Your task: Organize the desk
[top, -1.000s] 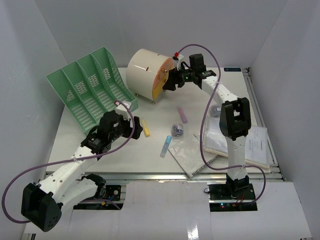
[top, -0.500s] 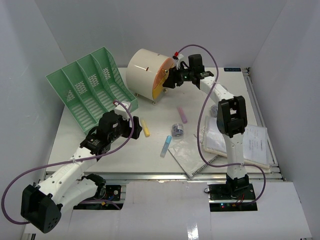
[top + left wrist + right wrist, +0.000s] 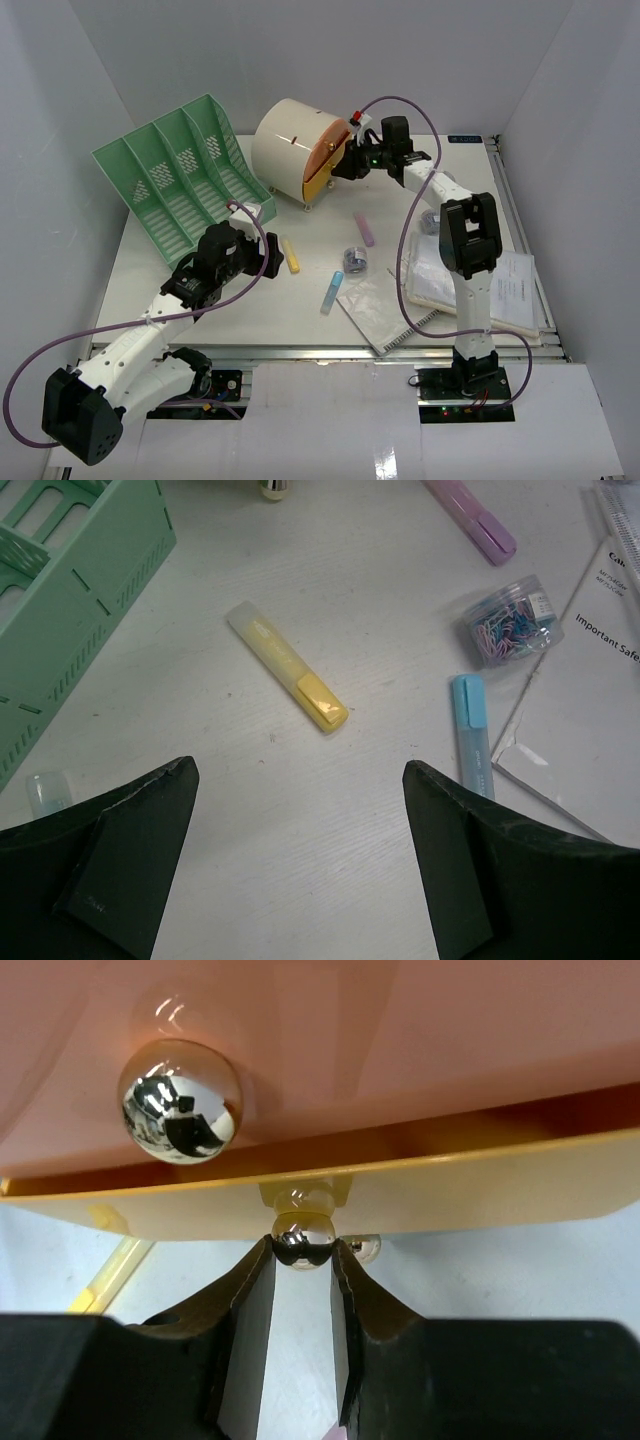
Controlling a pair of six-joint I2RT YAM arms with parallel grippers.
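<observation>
Item: the desk [image 3: 290, 310], a white tabletop that fills the top view from the arm bases to the back wall. We judge it rigid, heavy and fixed (nothing to lift). Its smooth face will likely let small things skid, so we take hold of what lies on it, never of it.

Contents in the top view, by the clock from the desk's middle:
- 10 o'clock: green file rack [image 3: 180, 175].
- 12 o'clock: cream drawer unit [image 3: 280, 140], with its orange face toward 3 o'clock.
- Centre: yellow highlighter [image 3: 288, 677], purple highlighter [image 3: 365, 230], blue highlighter [image 3: 331, 292] and tub of paper clips [image 3: 354, 258].
- 4 o'clock: notebook [image 3: 375, 315] and loose papers [image 3: 510, 285].

Right gripper [image 3: 302, 1252]: at the drawer face. Its jaws stand narrow, one pad on either side of the lower knob [image 3: 303, 1236] and seemingly touching it (we cannot see how firmly). The upper knob [image 3: 180, 1100], at 11 o'clock of it, is untouched. The lower knob is small, round and polished, so we rate it slippery. It is best pinched across its widest part and drawn straight out. The unit looks light and may slide with the pull.

Left gripper [image 3: 300, 780]: jaws spread wide, nothing held. It hangs above the desk with the yellow highlighter at its 3 o'clock in the top view.
</observation>
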